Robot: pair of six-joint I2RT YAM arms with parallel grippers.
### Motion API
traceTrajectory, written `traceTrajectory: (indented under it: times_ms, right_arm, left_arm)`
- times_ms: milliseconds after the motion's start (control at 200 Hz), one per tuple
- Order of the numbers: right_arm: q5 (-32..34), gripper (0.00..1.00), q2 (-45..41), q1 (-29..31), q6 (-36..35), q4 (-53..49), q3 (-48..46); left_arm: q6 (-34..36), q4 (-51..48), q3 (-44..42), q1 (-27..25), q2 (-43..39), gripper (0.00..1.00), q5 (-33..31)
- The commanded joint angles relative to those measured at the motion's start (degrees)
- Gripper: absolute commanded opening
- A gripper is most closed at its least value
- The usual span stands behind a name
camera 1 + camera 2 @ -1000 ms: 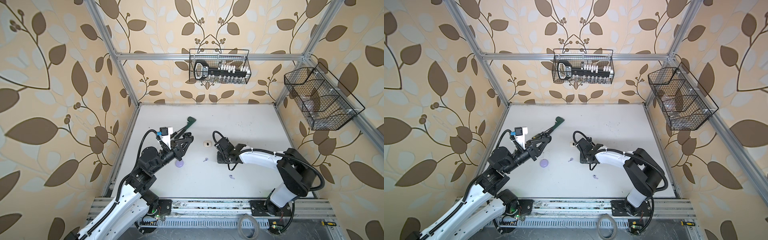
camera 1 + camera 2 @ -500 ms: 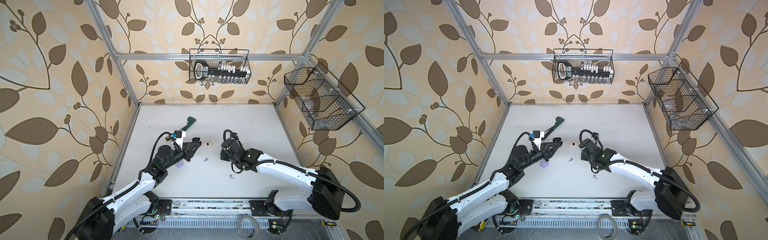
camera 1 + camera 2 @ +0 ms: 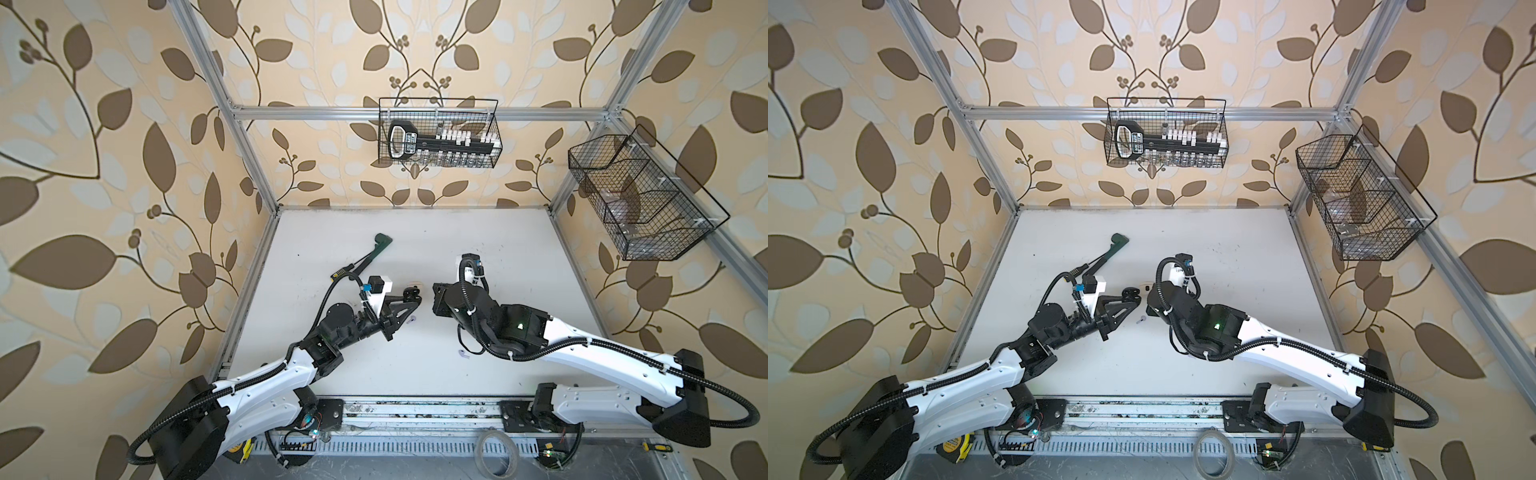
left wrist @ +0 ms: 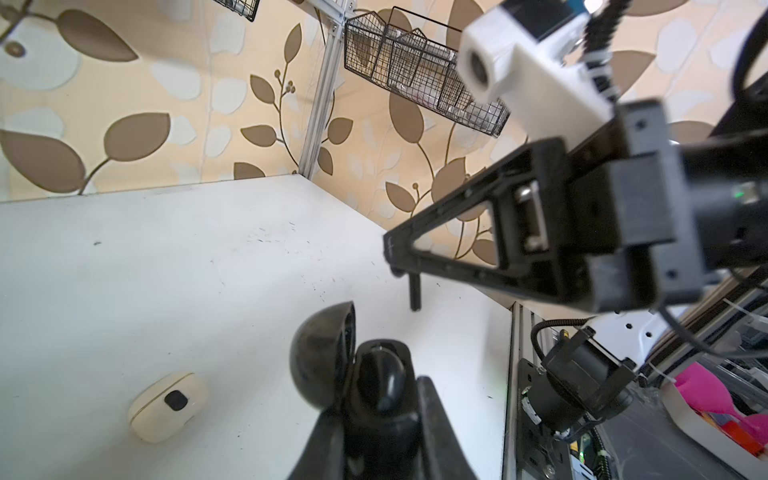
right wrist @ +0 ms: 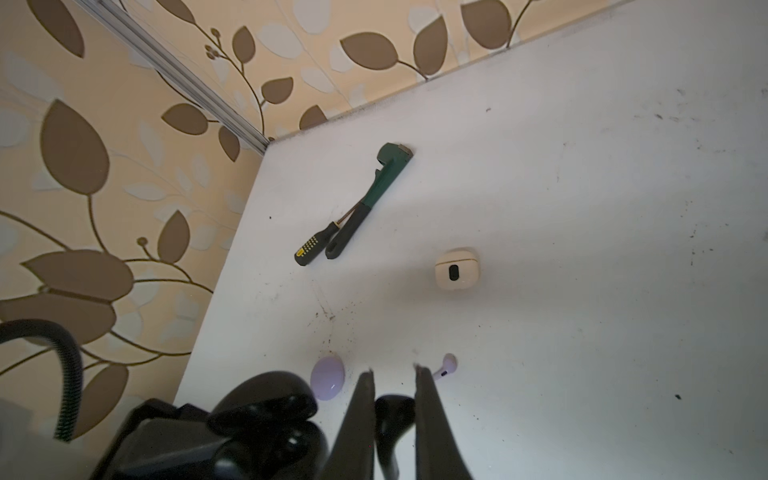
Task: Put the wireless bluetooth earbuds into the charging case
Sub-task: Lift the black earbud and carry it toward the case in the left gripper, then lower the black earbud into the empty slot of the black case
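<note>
The right gripper (image 5: 392, 370) is pinching a black earbud (image 5: 392, 413) between its two fingers. The bud's rounded head is sitting in the narrow gap between them, and its stem is poking out past the grip. Facing it tip to tip, the left gripper (image 4: 376, 395) is pressing its fingers together on a black charging case (image 4: 322, 353), whose lid is standing swung open. The two grippers are hovering near each other above the table (image 3: 478, 249) without touching. The earbud is hanging just short of the open case, not yet in it.

A lavender earbud (image 5: 445, 365) is lying on the table just below and beside the right gripper's fingertips. A closed lavender case (image 5: 327, 376) is sitting under the left gripper, close to the held black case. A second lavender earbud (image 3: 462, 354) is lying well behind the right gripper, beneath that arm's forearm.

A closed cream case (image 5: 457, 270) is resting on the table just beyond both grippers' tips, its dark front mark facing up. Farther out past the left gripper, a green wrench (image 5: 374, 195) and a black screwdriver (image 5: 316, 245) are lying side by side, touching along their handles.
</note>
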Motion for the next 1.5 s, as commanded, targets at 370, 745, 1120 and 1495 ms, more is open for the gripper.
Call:
traceTrajectory:
  times_ms: [370, 745, 1120, 1495]
  right_arm:
    - [5.63, 0.08, 4.47, 4.49, -2.01, 1.48, 5.92]
    - [4.82, 0.08, 7.0, 5.17, -3.16, 2.98, 7.62]
    - [6.04, 0.08, 7.83, 5.9, -2.51, 3.59, 6.88]
    - [5.43, 0.08, 8.48, 6.29, -1.5, 5.87, 5.0]
  left_arm:
    - [2.61, 5.27, -0.92, -0.76, -2.35, 0.0, 0.46]
    - [2.46, 5.36, -0.84, -0.94, -1.95, 0.0, 0.46]
    - [1.56, 6.2, -0.84, -1.02, -2.23, 0.0, 0.55]
    - [1.29, 5.4, -0.91, -1.11, -3.59, 0.0, -0.15]
